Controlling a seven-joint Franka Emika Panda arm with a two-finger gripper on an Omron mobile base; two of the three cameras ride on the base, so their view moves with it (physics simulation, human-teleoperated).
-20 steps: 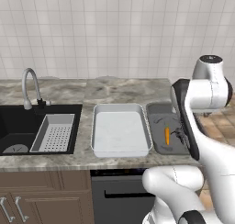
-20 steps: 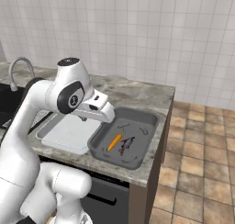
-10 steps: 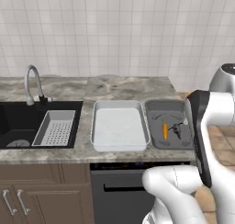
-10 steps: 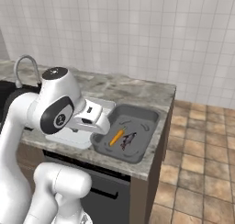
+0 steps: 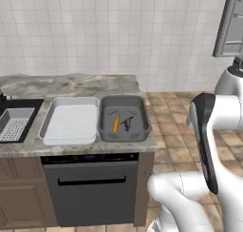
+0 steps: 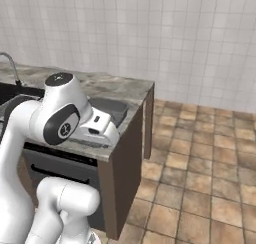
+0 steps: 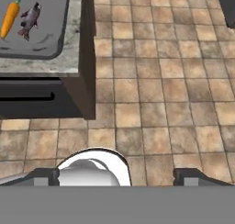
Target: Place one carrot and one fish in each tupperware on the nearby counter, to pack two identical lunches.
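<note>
The dark grey tupperware (image 5: pixel 124 131) sits at the counter's right end and holds an orange carrot (image 5: pixel 115 124) beside a blackish fish (image 5: pixel 127 123). To its left lies the pale tupperware (image 5: pixel 71 121), with nothing in it. In the hand view the dark tupperware (image 7: pixel 41 46) is at the top left, with the carrot (image 7: pixel 10 19) and the fish (image 7: pixel 30 19) inside. My gripper (image 7: pixel 117 175) is open with nothing between its fingertips (image 7: pixel 46 175). It hangs over the tiled floor, to the right of the counter's end. In the right base view only a corner of the dark tupperware (image 6: pixel 114 108) shows behind my arm.
A white perforated sink basket (image 5: pixel 14 124) sits in the black sink at the left. A dark dishwasher front (image 5: pixel 90 188) is under the counter. Brown floor tiles (image 6: pixel 200 178) stretch to the right of the counter's end. A grey fridge door stands open at the upper right.
Both base views have shifted, so the counter now lies further left: the camera moved right. My arm has swung off the counter towards the floor side. The carrot and fish lie unchanged.
</note>
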